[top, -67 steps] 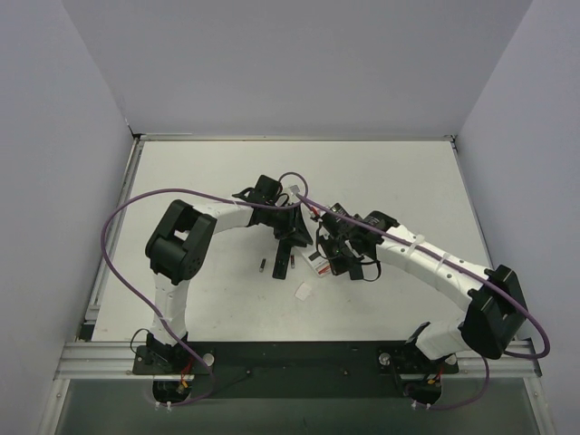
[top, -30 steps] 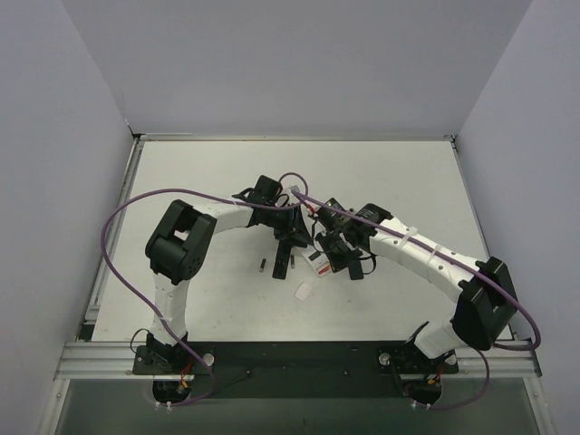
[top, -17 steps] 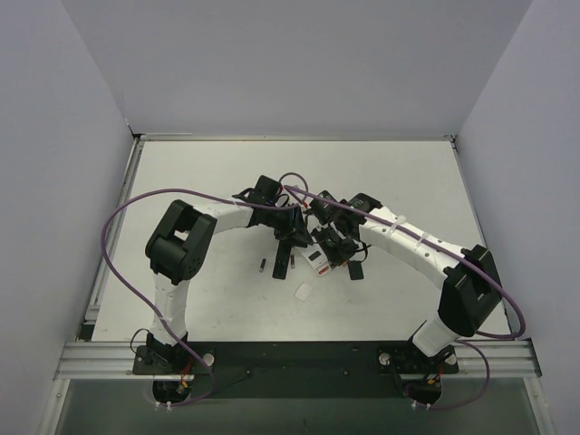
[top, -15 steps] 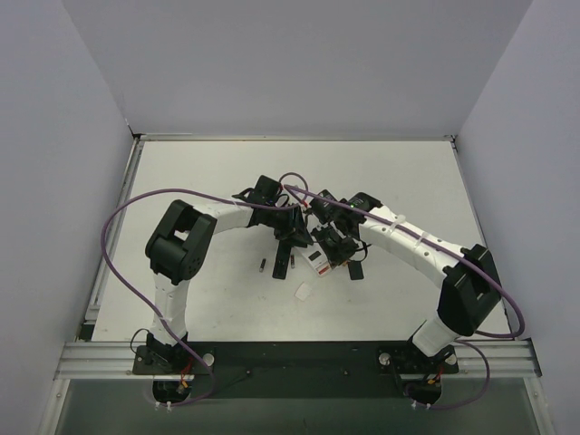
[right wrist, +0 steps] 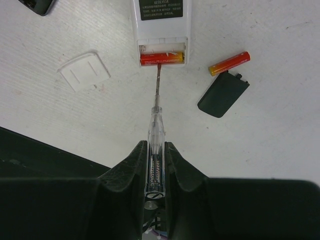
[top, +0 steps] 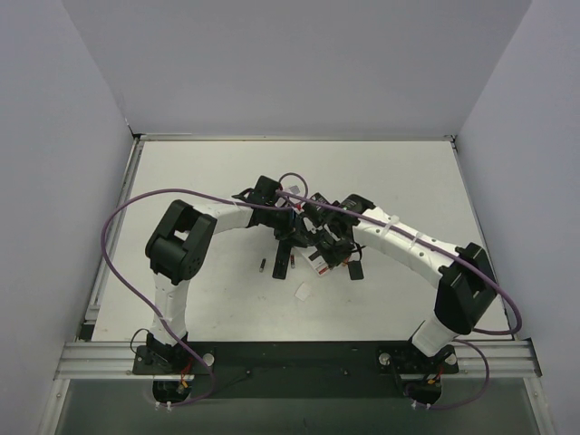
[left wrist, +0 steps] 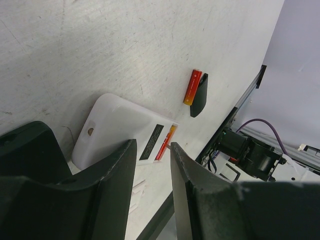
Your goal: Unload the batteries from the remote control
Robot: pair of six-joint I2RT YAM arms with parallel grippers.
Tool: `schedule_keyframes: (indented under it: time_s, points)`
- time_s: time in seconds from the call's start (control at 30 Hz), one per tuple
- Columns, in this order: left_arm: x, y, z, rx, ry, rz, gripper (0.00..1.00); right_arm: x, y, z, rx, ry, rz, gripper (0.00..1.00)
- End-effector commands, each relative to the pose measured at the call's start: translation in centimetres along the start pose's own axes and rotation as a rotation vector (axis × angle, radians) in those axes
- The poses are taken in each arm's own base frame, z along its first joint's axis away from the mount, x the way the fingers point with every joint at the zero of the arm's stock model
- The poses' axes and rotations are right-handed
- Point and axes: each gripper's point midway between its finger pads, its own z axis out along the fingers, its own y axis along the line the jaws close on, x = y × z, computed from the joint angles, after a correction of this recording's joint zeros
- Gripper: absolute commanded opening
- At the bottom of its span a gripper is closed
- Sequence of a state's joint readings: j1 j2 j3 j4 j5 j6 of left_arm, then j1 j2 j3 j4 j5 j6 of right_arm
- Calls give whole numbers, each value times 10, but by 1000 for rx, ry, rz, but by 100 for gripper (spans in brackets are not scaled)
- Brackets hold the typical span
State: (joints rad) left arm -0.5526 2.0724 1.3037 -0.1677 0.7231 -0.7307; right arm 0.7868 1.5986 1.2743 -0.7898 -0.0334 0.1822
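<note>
One table [top: 181, 181] carried everything. Two arms stretched over it in the top view, the left arm [top: 186, 240] from 7 o'clock and the right arm [top: 412, 249] from 5 o'clock, their wrists close together near the centre. One white remote [right wrist: 160, 27] lay back-up at 12 o'clock in the right wrist view, with its bay open toward the camera. One slim black bar [top: 282, 263] lay at 9 o'clock of the remote in the top view.

The left gripper [left wrist: 151, 146] stood about half open and gripped nothing. The remote lay just behind its tips, but whether they touched it could not be told. The right gripper [right wrist: 155, 147] was closed tight on one clear-handled screwdriver [right wrist: 156, 120], whose tip touched the bay battery [right wrist: 161, 58].

One black cover [right wrist: 223, 93] lay at 4 o'clock of that tip and one white square [right wrist: 84, 71] at 9 o'clock.

Two batteries showed in that view, both red fading to yellow. They were the bay battery and one loose battery [right wrist: 229, 63], which lay on the table at 3 o'clock, just beside the black cover.
</note>
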Motion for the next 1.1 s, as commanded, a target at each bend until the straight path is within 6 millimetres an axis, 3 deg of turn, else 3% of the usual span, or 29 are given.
schedule_keyframes:
  time_s: [0.0, 0.6, 1.07]
  points:
    - [-4, -1, -2, 7, -25, 16, 44, 2, -3, 22, 42, 57, 11, 0]
    - [-3, 0, -1, 7, -21, 10, 44, -16, -18, 38, 27, 79, 34, 0]
    - [-1, 6, 2, -7, -14, 2, 44, 1, -19, 38, 18, 65, 49, 0]
